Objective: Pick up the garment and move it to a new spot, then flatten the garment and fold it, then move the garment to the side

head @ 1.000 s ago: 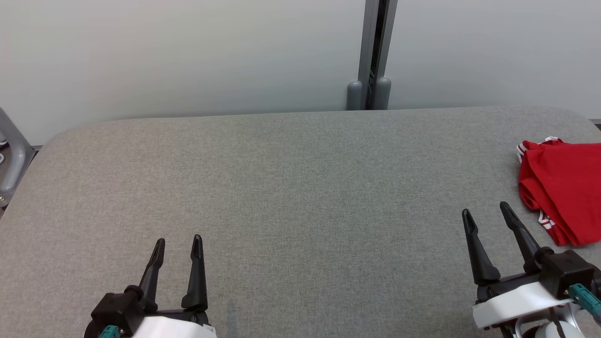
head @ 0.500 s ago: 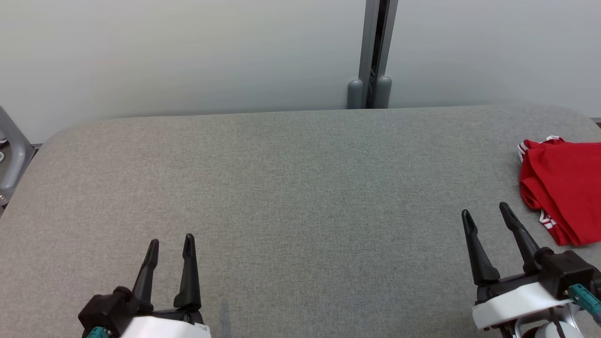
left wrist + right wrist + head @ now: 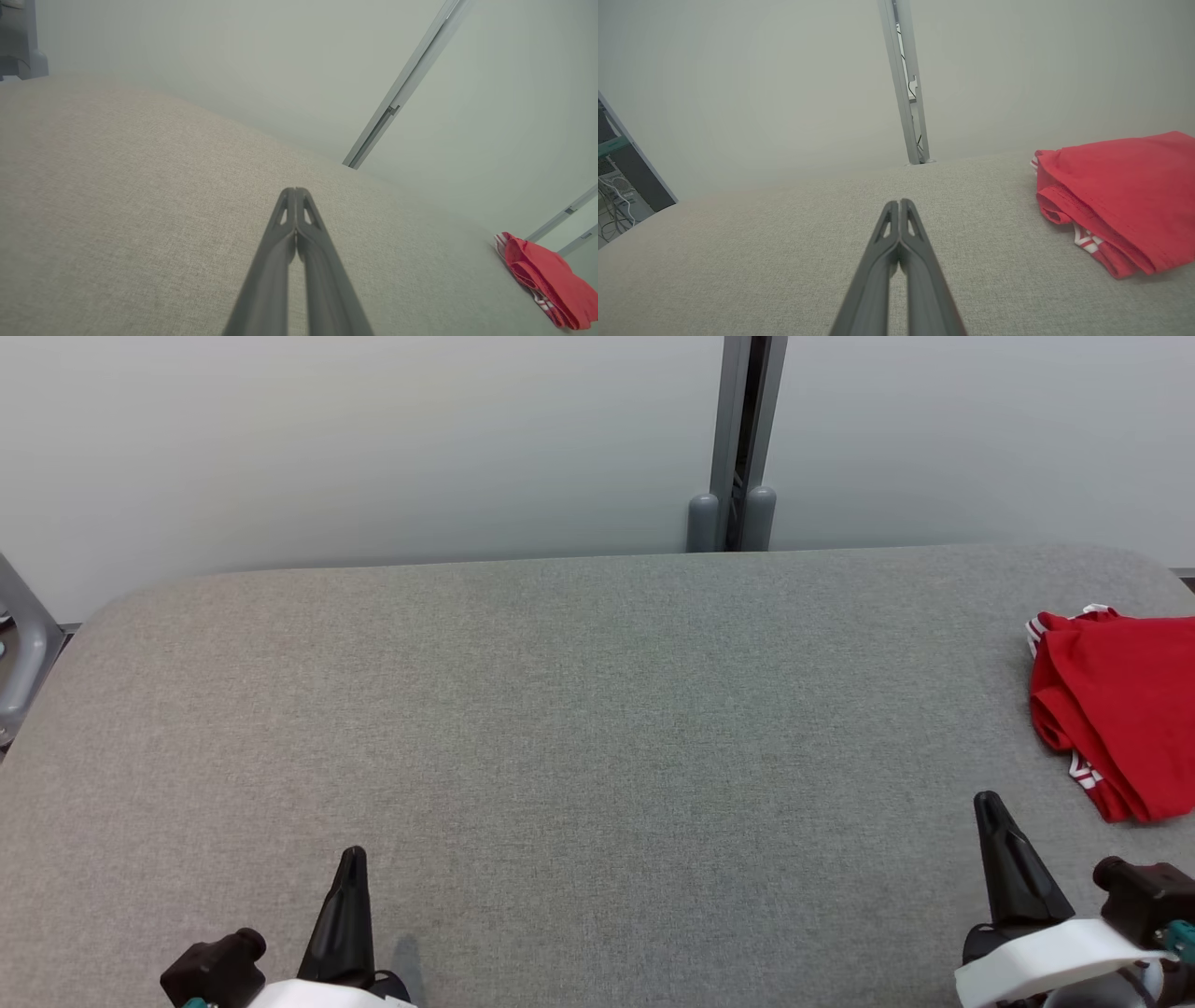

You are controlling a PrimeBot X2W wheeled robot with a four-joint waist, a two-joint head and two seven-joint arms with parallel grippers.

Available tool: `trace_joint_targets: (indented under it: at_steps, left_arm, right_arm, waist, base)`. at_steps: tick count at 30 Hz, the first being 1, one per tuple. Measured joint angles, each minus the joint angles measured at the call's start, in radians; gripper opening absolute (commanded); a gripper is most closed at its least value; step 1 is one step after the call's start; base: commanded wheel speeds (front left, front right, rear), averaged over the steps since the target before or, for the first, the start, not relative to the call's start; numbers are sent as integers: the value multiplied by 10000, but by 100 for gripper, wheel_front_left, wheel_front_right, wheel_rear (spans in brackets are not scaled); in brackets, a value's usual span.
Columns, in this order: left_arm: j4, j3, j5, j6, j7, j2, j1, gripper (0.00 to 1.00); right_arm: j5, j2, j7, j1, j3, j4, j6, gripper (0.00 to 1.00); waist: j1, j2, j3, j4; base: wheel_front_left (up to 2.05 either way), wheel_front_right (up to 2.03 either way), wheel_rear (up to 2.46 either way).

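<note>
Garment (image 3: 1120, 705): red, laid folded at the right edge of the grey table (image 3: 597, 709).
Left gripper (image 3: 352, 859): fingers pressed together, nothing held.
Right gripper (image 3: 990, 807): fingers pressed together, nothing held, near the garment.

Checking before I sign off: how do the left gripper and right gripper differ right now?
The left gripper hangs at the near left, far from the red garment; the right gripper hangs at the near right, close beside it. The right gripper reaches further up the head view than the left gripper. Both are shut and empty.
</note>
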Motion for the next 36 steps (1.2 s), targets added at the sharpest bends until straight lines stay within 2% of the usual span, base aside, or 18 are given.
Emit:
trace_joint_targets:
  at_steps: [9, 36]
  left_arm:
    - [293, -52, -1352, -209, 299, 4, -403, 0]
    - [796, -128, -4587, -619, 976, 17, -1285, 0]
  right_arm:
    - [1626, 56, 491, 73, -481, -157, 0, 0]
    - [5499, 192, 1674, 170, -1636, -460, -2, 0]
  waist:
    - [0, 0, 2, -44]
    - [0, 0, 9, -171]
  base:
    - [0, 0, 0]
    - [0, 0, 0]
